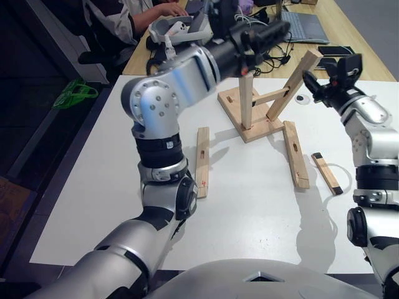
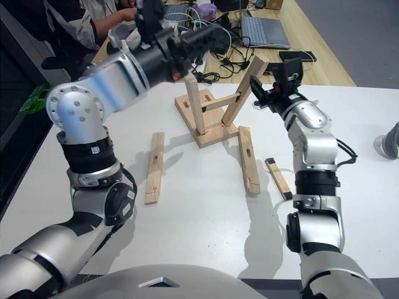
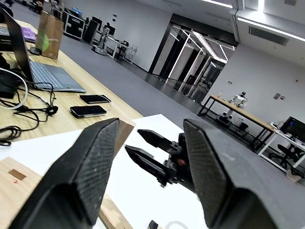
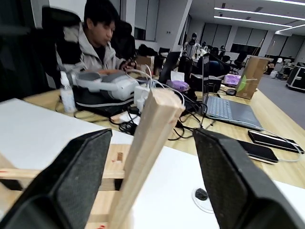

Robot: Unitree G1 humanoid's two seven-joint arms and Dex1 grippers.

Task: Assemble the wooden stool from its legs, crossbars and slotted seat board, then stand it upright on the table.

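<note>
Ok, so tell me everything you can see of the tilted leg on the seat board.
The tilted leg is a bare pale wooden bar, square in section. It leans, foot on the seat board, top up toward the right gripper, whose open fingers point toward it from short of it. A crossbar joins it to the upright leg.

Both eye views looked down from the head over the table (image 1: pixel 249 212) and stool (image 1: pixel 232 103); the right wrist view faced one leg (image 4: pixel 143 152) closely.
</note>
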